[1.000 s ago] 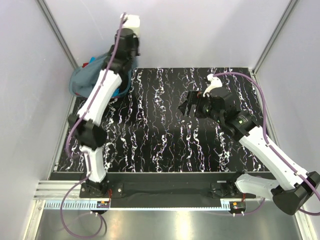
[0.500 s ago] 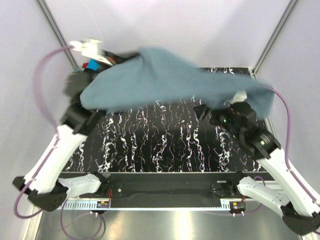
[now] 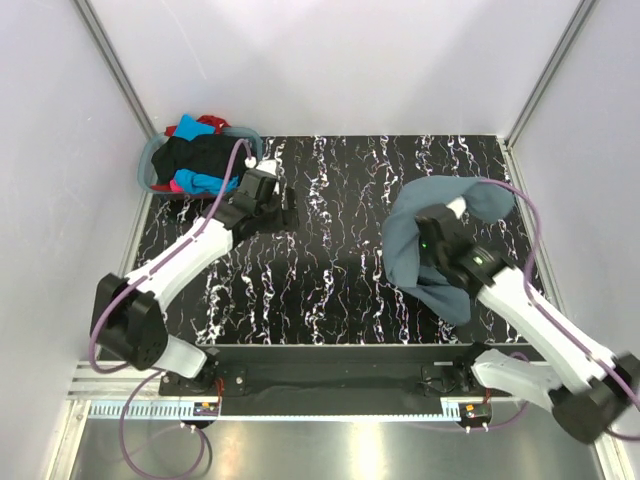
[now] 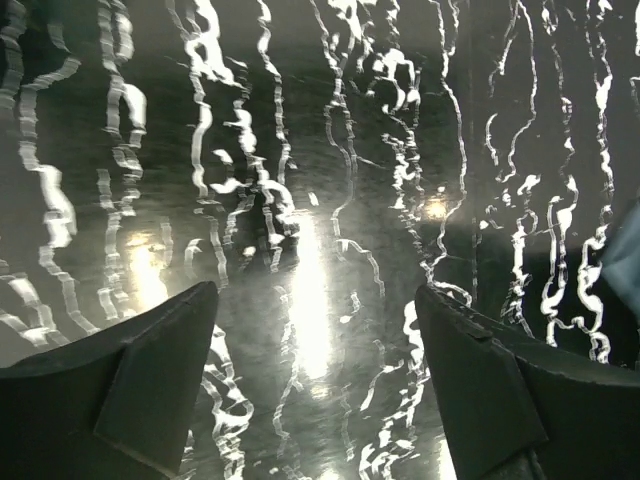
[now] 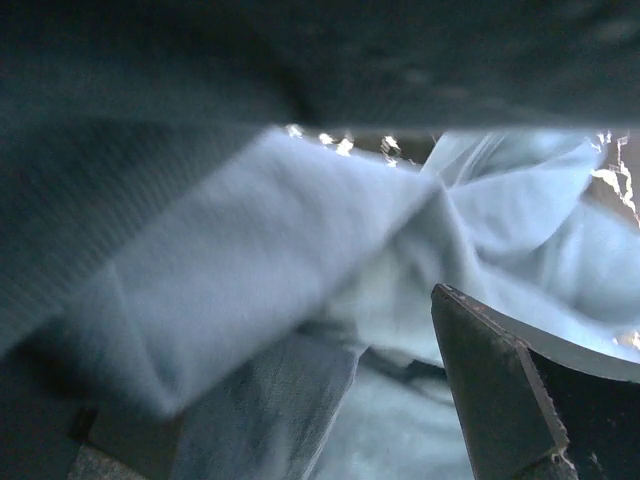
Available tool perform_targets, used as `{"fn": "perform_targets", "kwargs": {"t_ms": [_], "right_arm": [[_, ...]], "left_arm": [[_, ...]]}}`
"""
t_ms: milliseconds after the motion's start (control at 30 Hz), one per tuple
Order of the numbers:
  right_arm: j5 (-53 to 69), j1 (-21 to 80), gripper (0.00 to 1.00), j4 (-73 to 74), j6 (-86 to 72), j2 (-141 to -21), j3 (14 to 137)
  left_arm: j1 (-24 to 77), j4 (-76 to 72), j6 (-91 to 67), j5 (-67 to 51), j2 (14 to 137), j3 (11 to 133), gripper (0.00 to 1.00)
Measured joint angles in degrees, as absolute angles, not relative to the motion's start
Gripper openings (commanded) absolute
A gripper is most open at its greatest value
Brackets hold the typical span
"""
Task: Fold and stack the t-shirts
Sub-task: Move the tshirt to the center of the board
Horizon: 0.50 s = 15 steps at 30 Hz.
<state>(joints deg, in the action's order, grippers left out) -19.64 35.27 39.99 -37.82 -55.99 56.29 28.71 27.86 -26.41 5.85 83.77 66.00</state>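
The slate blue-grey t-shirt [image 3: 405, 250] lies crumpled on the right half of the table, draped over my right wrist and gripper. In the right wrist view the same shirt [image 5: 300, 230] fills the frame. My right gripper [image 5: 310, 330] stands open in its folds: one finger [image 5: 510, 390] shows and cloth hides the other. My left gripper [image 3: 285, 212] hangs open over bare table just right of the basket. Nothing lies between its fingers [image 4: 150, 380] in the left wrist view. A black tee [image 3: 200, 158], a turquoise one [image 3: 190, 128], a red one [image 3: 212, 122] and a pink one [image 3: 177, 186] sit in the basket.
The round grey-blue laundry basket [image 3: 148, 170] stands at the table's far left corner. The black marbled tabletop [image 3: 320, 270] stretches between the two arms. White walls and metal posts close in the left, right and far sides.
My left gripper pulled the blue-grey shirt out of the basket, swung it across to the right and let go. The shirt dropped over my right arm, and the left gripper opened.
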Motion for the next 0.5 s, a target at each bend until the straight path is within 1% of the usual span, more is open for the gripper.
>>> {"fn": "perform_targets", "kwargs": {"t_ms": [133, 267, 367, 500], "right_arm": [[-15.8, 30.8, 1.0, 40.7, -37.5, -67.9, 60.0], [-7.3, 24.8, 0.97, 42.1, -33.3, -78.4, 65.5], [-5.7, 23.9, 0.99, 44.6, -29.6, -85.6, 68.6], [-6.0, 23.9, 1.0, 49.1, -27.3, -87.9, 67.0]], "left_arm": [[28.8, 30.4, -24.0, 4.7, 81.7, 68.0, 0.87], [29.4, 29.1, -24.2, -2.3, 80.8, 67.0, 0.87], [31.1, 24.6, -25.8, -8.8, 79.5, 62.3, 0.89], [34.3, 17.6, -28.6, -16.0, 79.9, 56.5, 0.9]]}}
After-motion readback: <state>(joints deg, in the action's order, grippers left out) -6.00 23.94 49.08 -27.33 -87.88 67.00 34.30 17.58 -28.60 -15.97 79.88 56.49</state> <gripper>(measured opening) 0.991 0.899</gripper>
